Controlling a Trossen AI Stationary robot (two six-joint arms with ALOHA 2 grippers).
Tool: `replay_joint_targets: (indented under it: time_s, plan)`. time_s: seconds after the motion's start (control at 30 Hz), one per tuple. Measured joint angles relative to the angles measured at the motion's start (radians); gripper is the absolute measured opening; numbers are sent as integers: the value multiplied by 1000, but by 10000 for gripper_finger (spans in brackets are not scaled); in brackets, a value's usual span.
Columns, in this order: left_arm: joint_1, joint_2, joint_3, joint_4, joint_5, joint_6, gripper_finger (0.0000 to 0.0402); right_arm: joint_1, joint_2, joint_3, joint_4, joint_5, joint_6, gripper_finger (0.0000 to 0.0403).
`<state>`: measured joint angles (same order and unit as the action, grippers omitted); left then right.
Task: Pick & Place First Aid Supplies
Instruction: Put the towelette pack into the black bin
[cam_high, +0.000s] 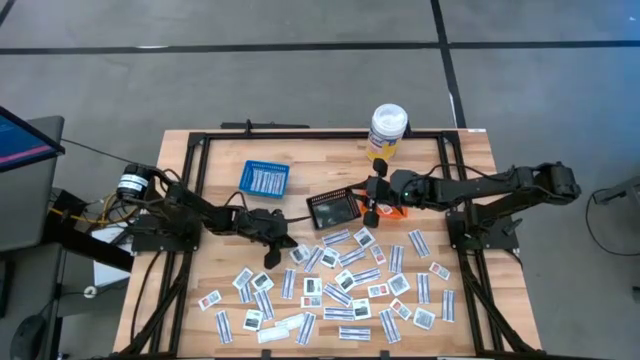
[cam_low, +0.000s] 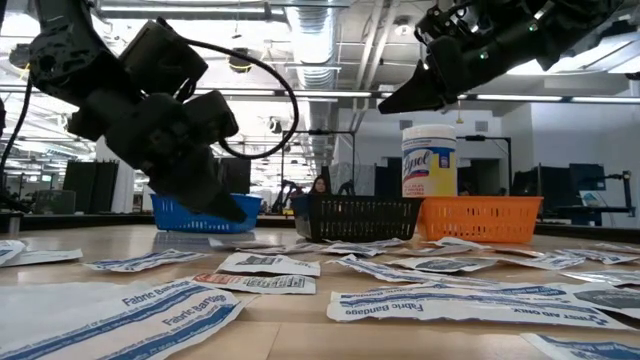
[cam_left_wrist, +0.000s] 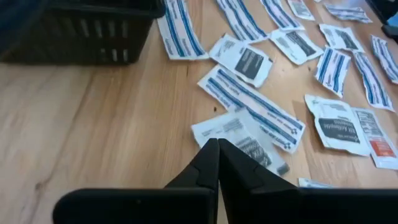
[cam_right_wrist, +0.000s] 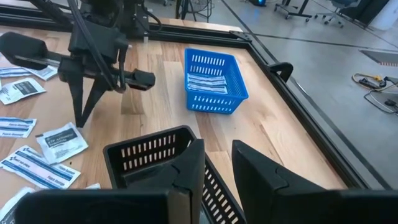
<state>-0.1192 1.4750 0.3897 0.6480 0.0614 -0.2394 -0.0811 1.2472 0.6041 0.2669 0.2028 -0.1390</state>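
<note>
- Left gripper is down at the wood at the far-left edge of the packet spread, fingers pressed together. Tips sit on the edge of a square white packet; I can't tell whether they've actually pinched it.
- I'd lift slowly and check the packet comes up alone. A long fabric bandage strip lies just beside it, partly overlapped, and could drag along.
- First aid packets are scattered flat over the near half of the table, many touching or overlapping.
- Bare wood on the gripper's left is my cleanest exit lane.
- Farther back: blue basket already holds a few strips; black basket sits mid-table.
- Right gripper hangs above the black basket, fingers slightly apart, nothing visible between them. I'd stay clear of it.
- Orange basket sits beside the black one, white bottle at the far edge, black frame rails behind.
</note>
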Motion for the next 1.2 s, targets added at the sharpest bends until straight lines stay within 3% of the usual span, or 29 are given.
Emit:
replay_joint_targets:
  time_s: [0.2,0.43,0.67,0.9,1.2]
  plan:
    - [0,0,0,-15,3,-40,16,-1,0,0,1,0,0,75]
    - [-6,-2,0,-80,98,-31,64,0,0,0,0,0,0,75]
    - [-28,-2,1,-93,106,-27,105,0,0,0,0,0,0,75]
    - [-70,-2,1,-93,-1,293,112,0,0,0,-5,0,0,75]
    - [-84,-2,1,-91,-43,471,112,1,0,0,-5,0,0,75]
